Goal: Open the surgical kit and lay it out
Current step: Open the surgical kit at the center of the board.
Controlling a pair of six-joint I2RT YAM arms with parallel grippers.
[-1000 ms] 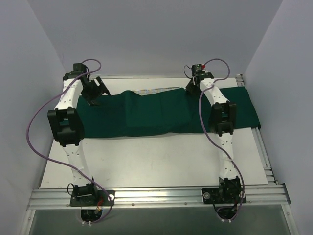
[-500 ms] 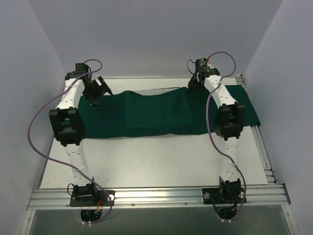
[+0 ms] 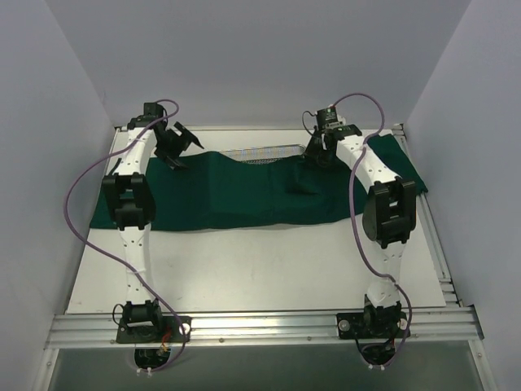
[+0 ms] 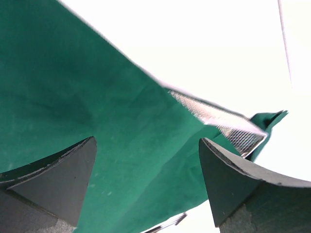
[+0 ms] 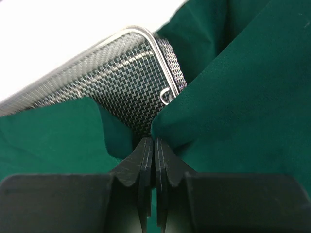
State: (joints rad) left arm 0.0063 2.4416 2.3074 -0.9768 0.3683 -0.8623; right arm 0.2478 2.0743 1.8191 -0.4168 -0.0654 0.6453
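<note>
Both arms have shifted over the last second: the left arm's elbow has swung inward, and the left claw now hangs a little farther right, over the far left part of the drape; the right arm's elbow has swung outward toward the right wall, while the right claw stays low at the drape's far edge, right of centre. Most of the drape has stayed in place; its left end now reaches past the left arm toward the left edge of the worktop, and its right end is drawn back into a narrower band rising toward the far right corner.

Left claw is spread wide, both fingers clear of the cloth below; it holds nothing. Right claw is pressed together, pinching a raised fold of the drape just in front of the tray's corner.

The drape lies crosswise over the far half of the worktop, wrinkled, with a small dark fold near the right claw; the tray sits at the drape's far edge, only its far rim and mesh wall showing, the rest under the cloth.
</note>
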